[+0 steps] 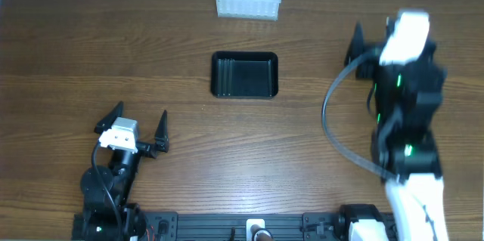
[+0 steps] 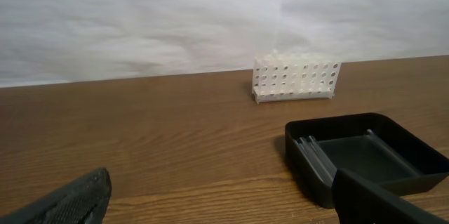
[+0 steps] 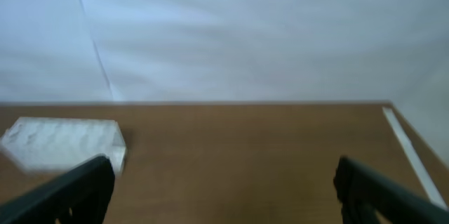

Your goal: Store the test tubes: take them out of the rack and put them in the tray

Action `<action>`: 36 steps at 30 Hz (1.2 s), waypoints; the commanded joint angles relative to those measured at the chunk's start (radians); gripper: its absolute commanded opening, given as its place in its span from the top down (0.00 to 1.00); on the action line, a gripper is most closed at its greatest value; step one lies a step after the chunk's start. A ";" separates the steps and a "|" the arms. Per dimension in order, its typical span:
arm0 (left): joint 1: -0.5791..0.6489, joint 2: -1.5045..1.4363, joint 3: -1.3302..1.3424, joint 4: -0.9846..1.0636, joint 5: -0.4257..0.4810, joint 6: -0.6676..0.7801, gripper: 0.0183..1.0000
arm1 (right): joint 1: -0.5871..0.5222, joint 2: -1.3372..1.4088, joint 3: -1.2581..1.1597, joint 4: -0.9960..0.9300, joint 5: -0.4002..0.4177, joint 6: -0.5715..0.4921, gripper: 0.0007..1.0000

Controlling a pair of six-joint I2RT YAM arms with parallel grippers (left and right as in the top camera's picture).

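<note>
Rack (image 1: 248, 1) is set at the far side of the worktop (image 1: 76, 44), with tray (image 1: 215, 75) near in front, likely so transfers are kept short. Clear test tubes (image 2: 313, 159) are seen lying in the tray; rack contents cannot be told. Left gripper (image 1: 141, 109) is held low near its base, fingers spread, empty. Right gripper (image 3: 223, 164) is raised and levelled toward the backdrop, fingers wide, empty.

Wooden table (image 1: 76, 60) with white rack (image 1: 248, 1), black tray (image 1: 245, 95)
</note>
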 commanded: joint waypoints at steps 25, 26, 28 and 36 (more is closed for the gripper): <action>0.005 -0.004 -0.005 -0.002 0.009 0.011 0.00 | -0.008 -0.801 -0.818 0.244 0.094 0.044 0.01; 0.005 -0.004 -0.005 -0.001 0.010 0.011 0.00 | -0.008 -0.821 -0.818 0.208 0.096 0.044 0.01; 0.005 -0.004 -0.005 -0.002 0.010 0.011 0.00 | -0.008 -0.855 -0.818 0.147 0.101 0.045 0.01; 0.005 -0.004 -0.005 -0.002 0.009 0.011 0.00 | 0.001 -0.905 -0.818 0.058 0.094 0.044 0.01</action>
